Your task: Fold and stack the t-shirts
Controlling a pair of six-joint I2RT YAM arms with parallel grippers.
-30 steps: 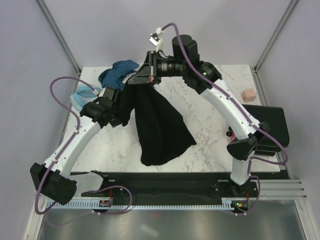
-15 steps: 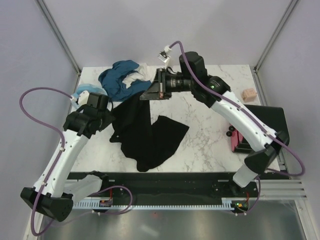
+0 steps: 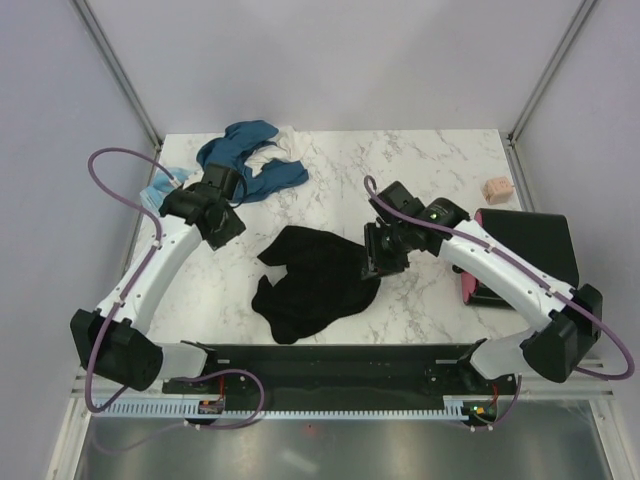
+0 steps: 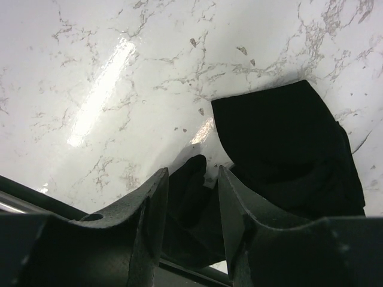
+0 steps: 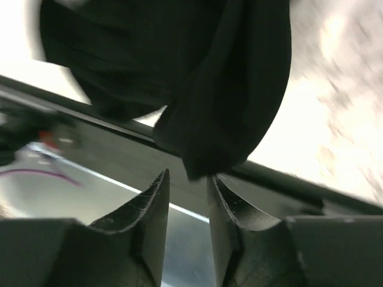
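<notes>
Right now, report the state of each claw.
Left claw: open, holding nothing.
Right claw: open, at the edge of the black t-shirt, not gripping it.

On the counter [image 3: 420, 170]: crumpled t-shirt [image 3: 318, 280] at centre, heap of t-shirts [image 3: 245, 160] rear left, folded stack [image 3: 525, 250] at right edge, small block [image 3: 496, 188] behind it.

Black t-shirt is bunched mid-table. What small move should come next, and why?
Probably move the left gripper to the left edge of the crumpled black cloth t-shirt and pinch it, so both arms can spread it flat. It lies bunched on the marble table; the right gripper is open at its right edge, the left gripper open and clear of it.
</notes>
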